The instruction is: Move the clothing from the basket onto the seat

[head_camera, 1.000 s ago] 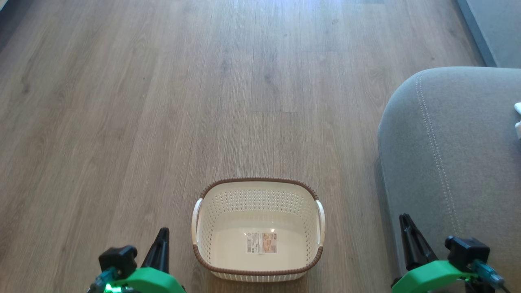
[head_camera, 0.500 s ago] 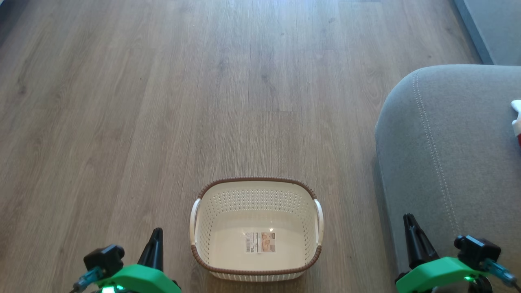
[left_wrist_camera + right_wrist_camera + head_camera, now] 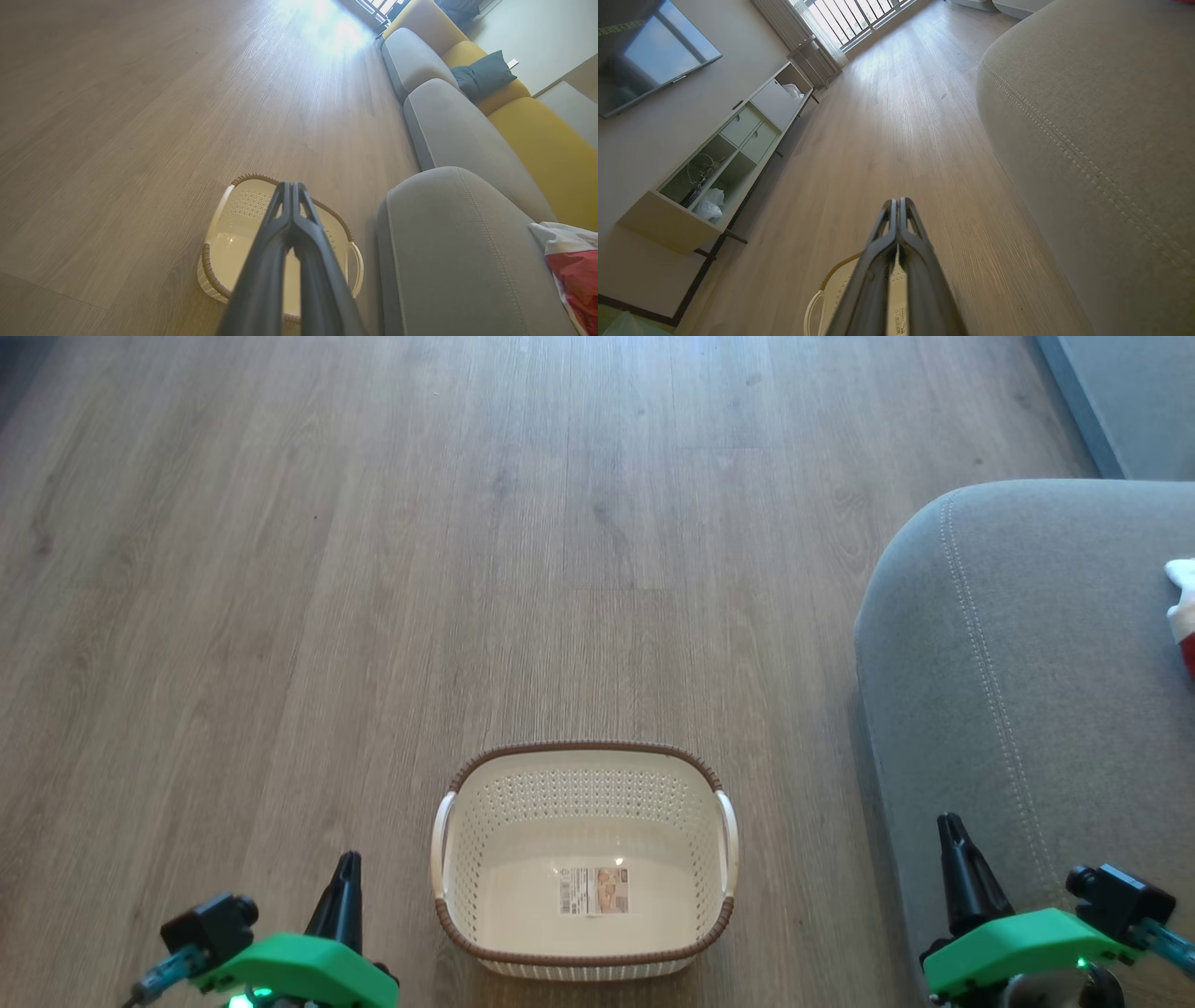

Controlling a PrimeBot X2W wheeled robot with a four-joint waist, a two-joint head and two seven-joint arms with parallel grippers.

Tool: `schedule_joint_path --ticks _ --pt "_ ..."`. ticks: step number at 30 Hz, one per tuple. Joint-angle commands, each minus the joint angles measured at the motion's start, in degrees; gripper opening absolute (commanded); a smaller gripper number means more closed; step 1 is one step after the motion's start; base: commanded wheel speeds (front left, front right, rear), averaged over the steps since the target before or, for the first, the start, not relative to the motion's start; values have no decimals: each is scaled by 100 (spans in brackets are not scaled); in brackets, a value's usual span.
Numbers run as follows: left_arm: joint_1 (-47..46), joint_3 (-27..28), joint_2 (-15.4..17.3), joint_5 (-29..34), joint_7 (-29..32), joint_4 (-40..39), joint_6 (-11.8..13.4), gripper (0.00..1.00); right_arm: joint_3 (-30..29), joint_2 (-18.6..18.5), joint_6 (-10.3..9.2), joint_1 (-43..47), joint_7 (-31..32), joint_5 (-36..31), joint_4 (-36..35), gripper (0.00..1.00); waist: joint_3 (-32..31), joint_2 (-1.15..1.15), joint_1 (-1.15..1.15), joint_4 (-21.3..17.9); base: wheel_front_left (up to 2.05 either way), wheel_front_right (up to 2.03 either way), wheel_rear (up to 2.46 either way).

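While both flank the basket point(image 3: 581, 791) | left pincer point(image 3: 347, 861) clenched, pointing forward | right pincer point(image 3: 951, 823) clenched

Wooden floor point(image 3: 373, 569) lies open to the left of the basket point(image 3: 583, 789) and far beyond it. The basket's mouth faces up, unobstructed from above. On the right the grey seat point(image 3: 1027, 663) rises just beside it, leaving a narrow floor strip between. Clothing point(image 3: 577, 275) lies on the seat's right part.
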Motion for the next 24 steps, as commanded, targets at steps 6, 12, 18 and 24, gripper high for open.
schedule_joint_path --ticks 6,12,18,24 --pt "-379 164 2 -400 117 -218 -69 0 -14 -80 0 -321 99 442 -200 0 6 0 0 -22 0 0 0" --pt "-410 240 2 -750 219 -244 -103 0 -42 -85 0 -368 195 821 -207 0 13 0 0 -45 0 0 0" --pt "-442 315 2 -1101 320 -269 -136 0 -70 -90 0 -416 291 1199 -214 0 19 0 0 -69 0 0 0" --pt "-473 391 2 -1451 422 -295 -169 0 -100 -94 0 -463 389 1575 -220 0 25 0 0 -92 0 0 0"
